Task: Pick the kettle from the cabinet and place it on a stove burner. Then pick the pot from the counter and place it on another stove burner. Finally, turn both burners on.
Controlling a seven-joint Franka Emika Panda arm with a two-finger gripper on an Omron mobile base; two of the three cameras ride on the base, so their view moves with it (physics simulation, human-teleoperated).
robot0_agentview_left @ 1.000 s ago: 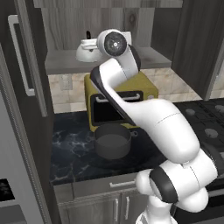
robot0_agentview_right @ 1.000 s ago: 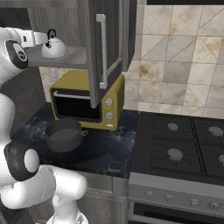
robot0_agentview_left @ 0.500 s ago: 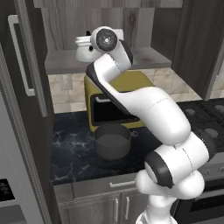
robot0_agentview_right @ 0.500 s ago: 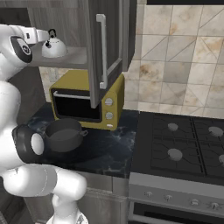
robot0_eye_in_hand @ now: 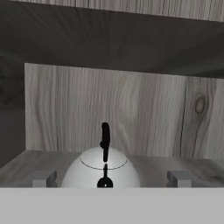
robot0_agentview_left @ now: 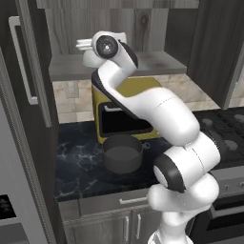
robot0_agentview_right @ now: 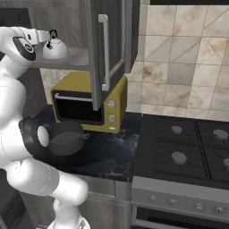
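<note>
The silver-white kettle [robot0_eye_in_hand: 101,173] with its black arched handle stands on the shelf of the open cabinet [robot0_eye_in_hand: 153,113], straight ahead in the hand view. My gripper [robot0_eye_in_hand: 112,178] is open, one fingertip [robot0_eye_in_hand: 43,178] on each side of the kettle and apart from it. From the right base view the kettle [robot0_agentview_right: 54,48] sits on the shelf with the gripper [robot0_agentview_right: 44,36] reaching it from the left. The hand hides most of the kettle [robot0_agentview_left: 88,59] in the left base view, where the gripper [robot0_agentview_left: 85,46] points into the cabinet [robot0_agentview_left: 157,66]. The dark grey pot [robot0_agentview_left: 123,152] [robot0_agentview_right: 67,137] rests on the counter [robot0_agentview_right: 112,152].
A yellow microwave [robot0_agentview_right: 87,100] stands on the counter behind the pot, under the shelf. The open cabinet door [robot0_agentview_right: 105,53] with its silver bar handle hangs just right of the kettle. The black cooktop [robot0_agentview_right: 188,147] with grey burners [robot0_agentview_right: 178,157] lies to the right.
The hand has moved in toward the kettle on the shelf, and the fingers now flank it. The jaws stayed open; kettle and pot have not moved.
</note>
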